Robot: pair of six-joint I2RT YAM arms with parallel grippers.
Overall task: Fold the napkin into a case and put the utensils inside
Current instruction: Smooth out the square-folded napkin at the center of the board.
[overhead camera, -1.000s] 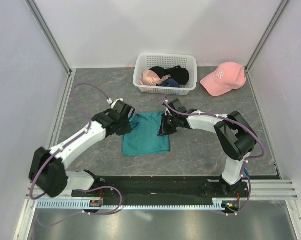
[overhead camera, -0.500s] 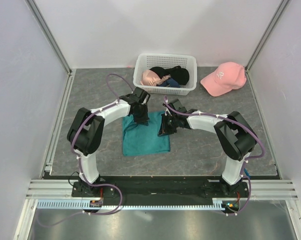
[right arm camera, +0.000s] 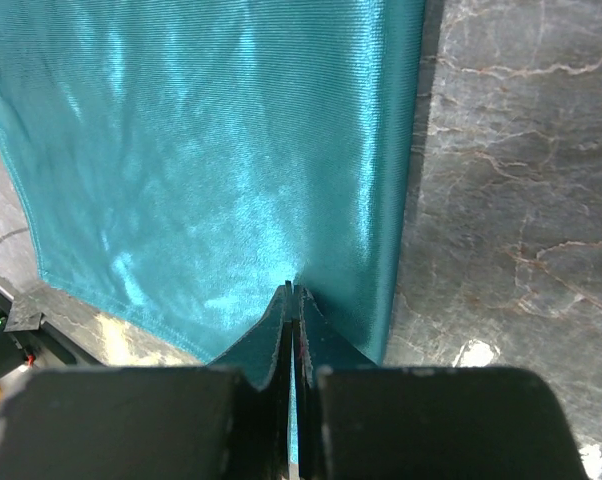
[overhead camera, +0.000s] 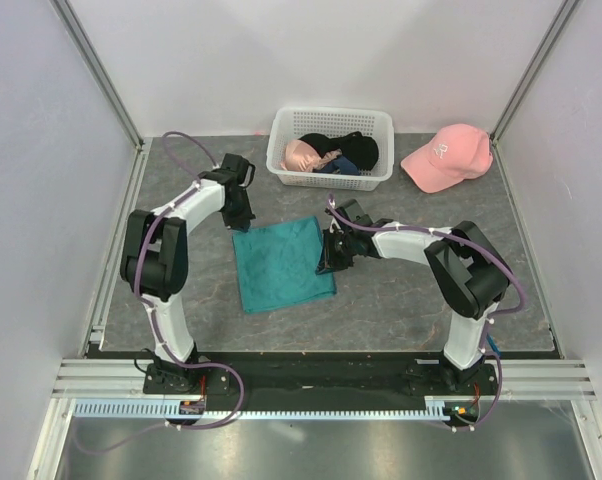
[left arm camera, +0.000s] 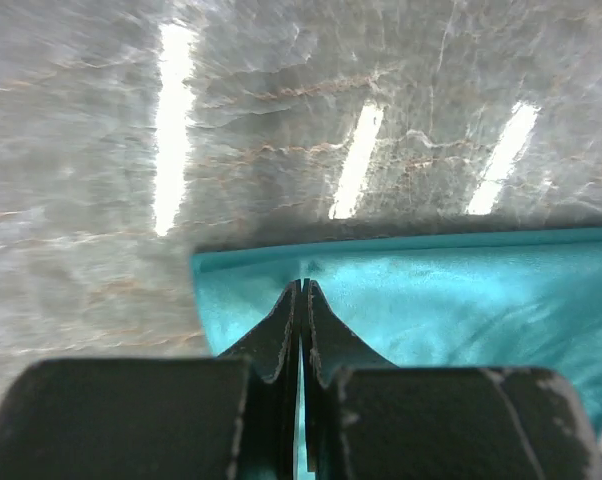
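Left claw has its fingers pressed together, with the tips sitting right at the far-left corner of the napkin. I honestly can't tell if a bit of cloth is nipped between them or if they're just resting on it. Right claw is the same deal: fingers together, tips down on the teal cloth just inside its right edge. The napkin lies already folded over in the middle of the surface, between the two arms. It looks thin, shiny and floppy, so I'd guess it slides and bunches easily on that smooth marbled top. Corners and edges seem the sensible places to pinch, one per claw, so it lifts evenly. Behind the napkin, well apart from it, sits a white lattice basket holding black garments and something pink. A pink cap lies to its right. I can't spot the utensils in any view.
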